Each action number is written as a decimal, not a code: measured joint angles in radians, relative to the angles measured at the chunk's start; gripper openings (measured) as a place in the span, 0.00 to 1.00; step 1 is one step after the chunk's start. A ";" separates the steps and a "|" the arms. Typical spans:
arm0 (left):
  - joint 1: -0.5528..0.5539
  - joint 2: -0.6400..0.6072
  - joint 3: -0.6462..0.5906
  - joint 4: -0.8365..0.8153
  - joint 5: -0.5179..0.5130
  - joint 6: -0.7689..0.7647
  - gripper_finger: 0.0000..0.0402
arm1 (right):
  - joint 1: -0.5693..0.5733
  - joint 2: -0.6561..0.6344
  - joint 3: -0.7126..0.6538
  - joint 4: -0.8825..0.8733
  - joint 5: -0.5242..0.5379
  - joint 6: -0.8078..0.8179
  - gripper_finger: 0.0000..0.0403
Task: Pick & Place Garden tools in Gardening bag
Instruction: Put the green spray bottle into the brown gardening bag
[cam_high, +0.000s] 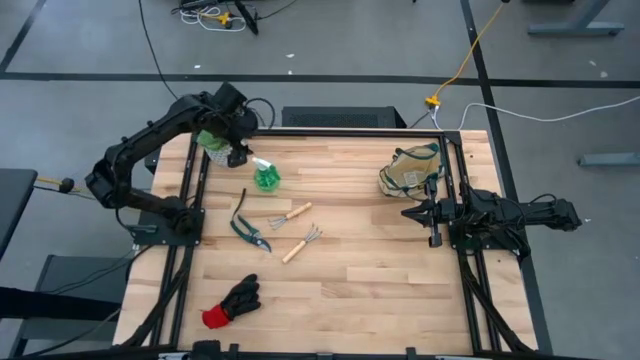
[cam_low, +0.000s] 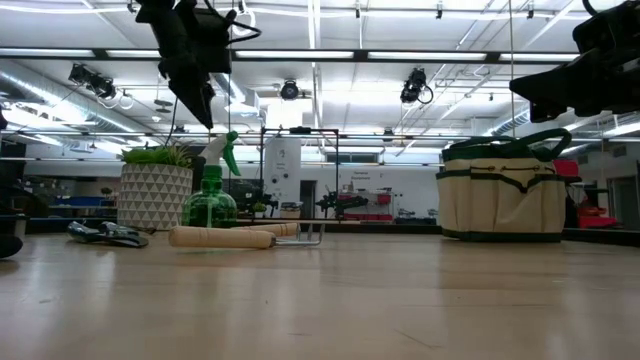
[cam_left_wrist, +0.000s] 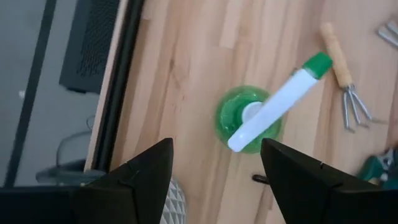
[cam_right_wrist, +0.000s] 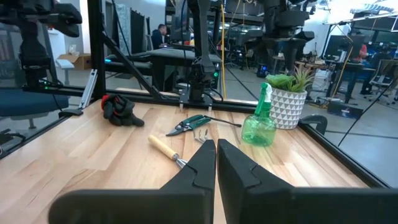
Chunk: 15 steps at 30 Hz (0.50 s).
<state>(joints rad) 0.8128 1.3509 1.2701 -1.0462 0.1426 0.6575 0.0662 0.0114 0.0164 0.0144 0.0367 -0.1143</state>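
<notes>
Left gripper (cam_high: 238, 140): we see it raised over the far-left part of the table (cam_high: 360, 290), above and just beside the bottle, fingers (cam_left_wrist: 146, 177) partly open with nothing between them.
Right gripper (cam_right_wrist: 216, 155): we find it at the right side of the table, just in front of the bag, jaws pressed together and holding nothing.
Bottle (cam_high: 266, 177): we see the small green spray bottle standing upright on the table near the pot, its white trigger head on top; the left wrist view looks straight down on it, framed between the two fingers.
Bag (cam_high: 411, 170): we see the beige tote with green trim standing at the far right of the table, well apart from the tools.
Shears (cam_high: 248, 227): lying flat, left of centre, near the two wooden-handled tools.
Fork (cam_high: 290, 215): lying flat near the middle, just beside the shears.
Rake (cam_high: 301, 244): lying flat just in front of the fork, apart from it.
Glove (cam_high: 231, 301): black with a red cuff, lying alone at the near-left of the table.
Pot (cam_low: 155, 197): we see the white patterned pot with its leafy plant at the far-left corner, partly under the left arm in the high view.
</notes>
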 joint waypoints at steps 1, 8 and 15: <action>-0.007 0.004 0.000 0.000 0.001 0.033 0.63 | 0.000 0.000 0.000 0.000 0.000 0.000 0.05; -0.057 0.040 0.000 0.001 0.001 0.160 0.63 | 0.000 0.000 0.000 0.000 0.000 0.000 0.05; -0.088 0.075 0.000 0.000 0.001 0.252 0.63 | 0.000 0.000 0.000 0.000 0.000 0.000 0.05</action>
<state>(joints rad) 0.7250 1.4256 1.2701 -1.0460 0.1432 0.9093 0.0662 0.0113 0.0166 0.0147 0.0365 -0.1143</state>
